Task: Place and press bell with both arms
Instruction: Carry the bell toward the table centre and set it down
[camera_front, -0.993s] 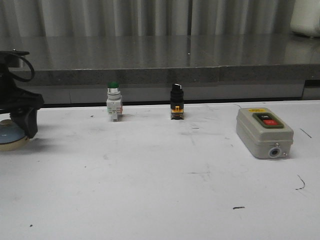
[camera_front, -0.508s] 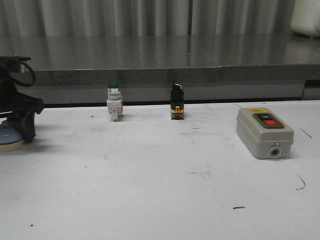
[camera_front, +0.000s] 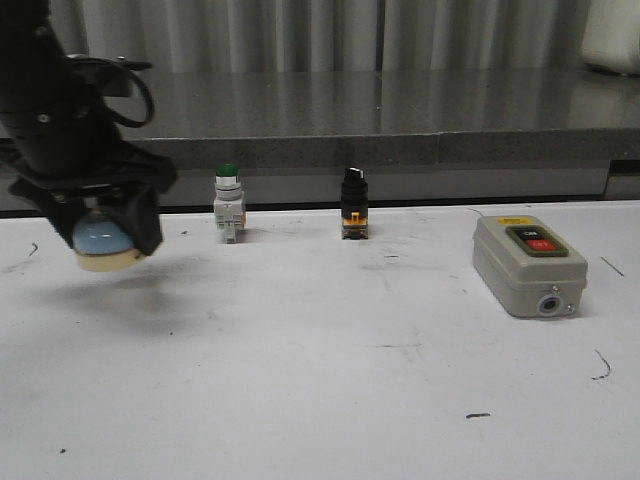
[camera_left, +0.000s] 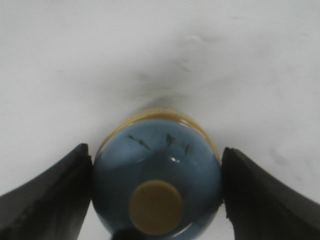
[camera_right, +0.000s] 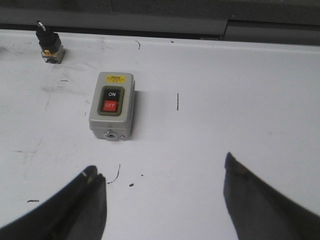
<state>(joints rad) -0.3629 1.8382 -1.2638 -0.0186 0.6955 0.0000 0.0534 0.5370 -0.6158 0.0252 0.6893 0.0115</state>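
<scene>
— Three views, one bell (camera_front: 104, 243). Where does it sit?

— Front view: clamped in the left gripper (camera_front: 103, 228) at the table's left side, lifted clear of the white table (camera_front: 320, 380), a soft shadow on the surface below it. Black left arm (camera_front: 50, 90) and a cable loop rise above it.

— Grip detail?

— Left wrist view only: both dark fingers (camera_left: 47, 192) press the blue dome's (camera_left: 157, 182) flanks, cream knob (camera_left: 155, 207) facing the camera, cream base rim showing beyond the dome. Small dark marks on the glaze, not seen from the front.

— Right side?

— Front view shows nothing of the right arm. Right wrist view: right gripper (camera_right: 162, 200) spread wide, holding nothing, over bare table near the grey switch box (camera_right: 111, 105). ON and OFF labels legible here; from the front just a black and a red button.

— Other items?

— Green-capped push-button (camera_front: 228, 203) and black selector switch (camera_front: 353, 204) upright along the table's far edge, well apart. The selector also appears in the right wrist view, beyond the box.
</scene>
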